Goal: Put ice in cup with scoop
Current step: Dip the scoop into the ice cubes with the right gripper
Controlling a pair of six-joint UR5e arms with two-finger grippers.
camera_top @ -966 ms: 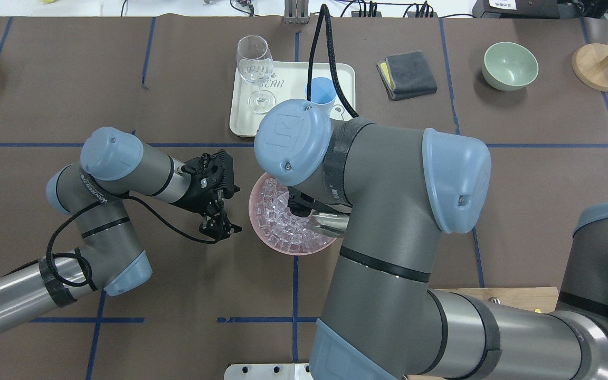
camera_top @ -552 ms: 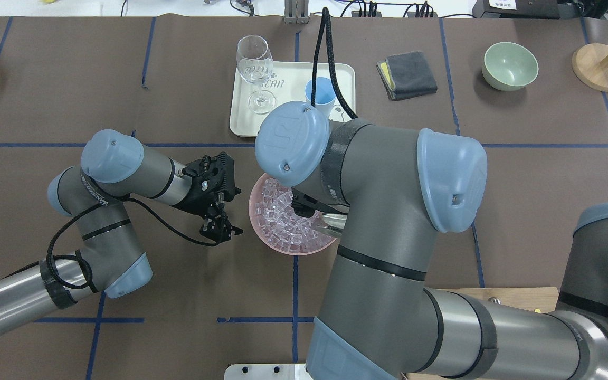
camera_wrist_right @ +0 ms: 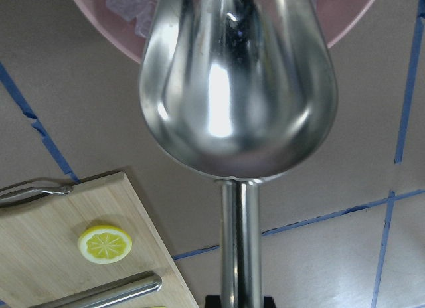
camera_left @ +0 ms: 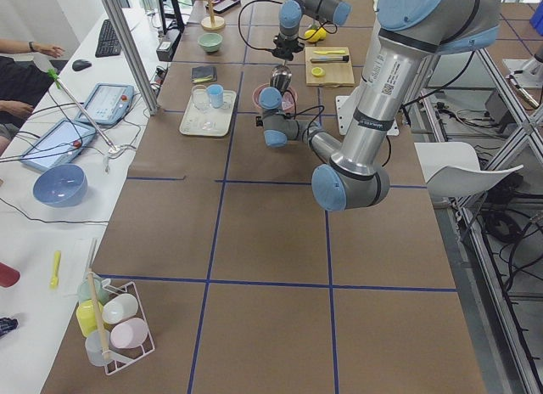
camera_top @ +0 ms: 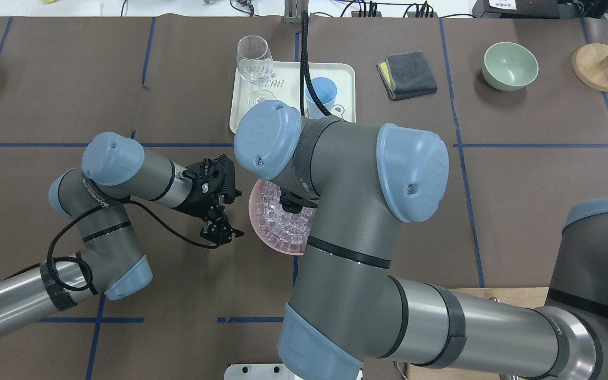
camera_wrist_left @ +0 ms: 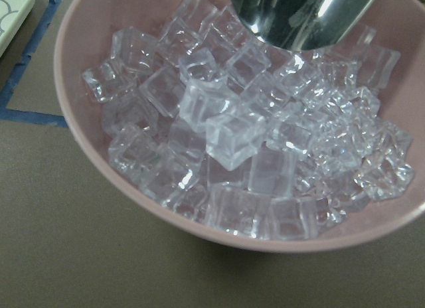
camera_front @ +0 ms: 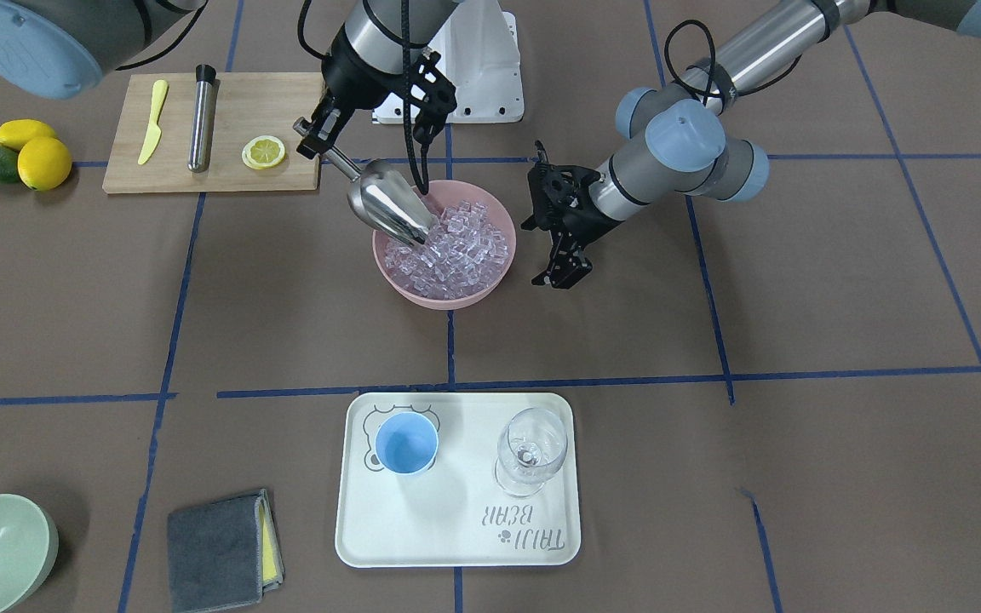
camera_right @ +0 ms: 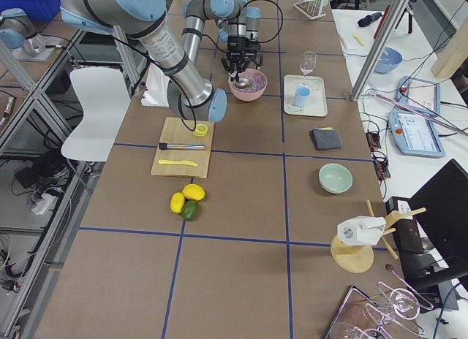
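As right fingers [camera_front: 310, 139] grip it, scoop [camera_front: 388, 209] touches ice [camera_front: 461, 249].

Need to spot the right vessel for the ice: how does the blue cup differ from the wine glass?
The cup is opaque light blue; the wine glass is clear. The cup is short and stemless; the wine glass is taller, on a thin stem and round foot. The cup sits on the bear print; the wine glass beside the lettering. Both stand upright on the white tray and look empty.
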